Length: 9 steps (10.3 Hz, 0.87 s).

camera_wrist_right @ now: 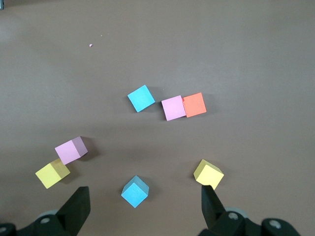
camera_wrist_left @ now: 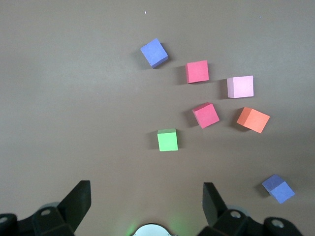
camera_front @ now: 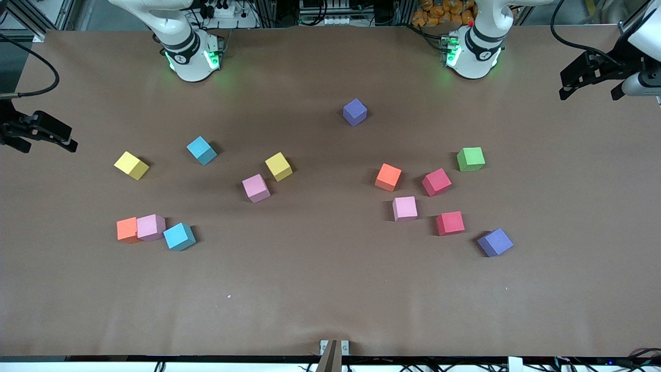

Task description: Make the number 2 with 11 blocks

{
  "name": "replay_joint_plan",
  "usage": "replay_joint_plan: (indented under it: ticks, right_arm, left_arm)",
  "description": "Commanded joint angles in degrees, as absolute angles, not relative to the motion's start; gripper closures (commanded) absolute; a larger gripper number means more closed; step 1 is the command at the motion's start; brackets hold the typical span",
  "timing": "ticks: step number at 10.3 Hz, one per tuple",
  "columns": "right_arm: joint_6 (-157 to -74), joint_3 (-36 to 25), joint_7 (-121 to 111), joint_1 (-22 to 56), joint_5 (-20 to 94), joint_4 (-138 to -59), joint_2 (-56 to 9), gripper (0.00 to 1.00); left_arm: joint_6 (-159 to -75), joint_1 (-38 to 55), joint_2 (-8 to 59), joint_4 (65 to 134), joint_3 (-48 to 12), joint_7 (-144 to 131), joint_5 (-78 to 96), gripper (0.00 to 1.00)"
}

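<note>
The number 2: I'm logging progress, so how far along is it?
Nothing is built yet. The blocks lie scattered singly; only an orange block and pink block touch by chance. Nothing is in hand: the left pincer and right pincer wait open at the table's ends. All eleven placements remain.

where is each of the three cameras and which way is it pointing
Front view: high across the table, facing both arm bases; left gripper and right gripper wait open at the table's ends.
Left wrist view: on the left arm's wrist, looking down past its own open fingers at the green block and its neighbours.
Right wrist view: on the right arm's wrist, looking down past its own fingers at the touching pink block and orange block.
Shared: the front and left wrist views both show the green block.
</note>
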State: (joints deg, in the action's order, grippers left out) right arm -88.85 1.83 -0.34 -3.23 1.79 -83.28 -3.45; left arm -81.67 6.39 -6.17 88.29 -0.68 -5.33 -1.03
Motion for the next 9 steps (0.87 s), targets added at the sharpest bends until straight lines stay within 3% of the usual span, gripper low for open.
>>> replay_joint_plan:
  ticks: [1,6,9]
  right_arm:
    - [-87.71,1.41,-0.53,-3.25,1.76,-81.56,-4.22,0.00]
    - [-87.89,1.41,-0.35,-3.08,1.84,-81.74,-4.31,0.00]
    - [-87.89,1.41,-0.53,-2.90,2.02,-81.74,-5.10,0.00]
  left_arm:
    - [-80.16,6.68,-5.45,86.66,-0.18,-3.87,0.18,0.00]
    - [-80.24,6.33,-3.87,86.66,0.09,-4.39,0.09,0.00]
    - [-80.16,6.59,4.36,86.92,0.26,-4.92,0.09,0.00]
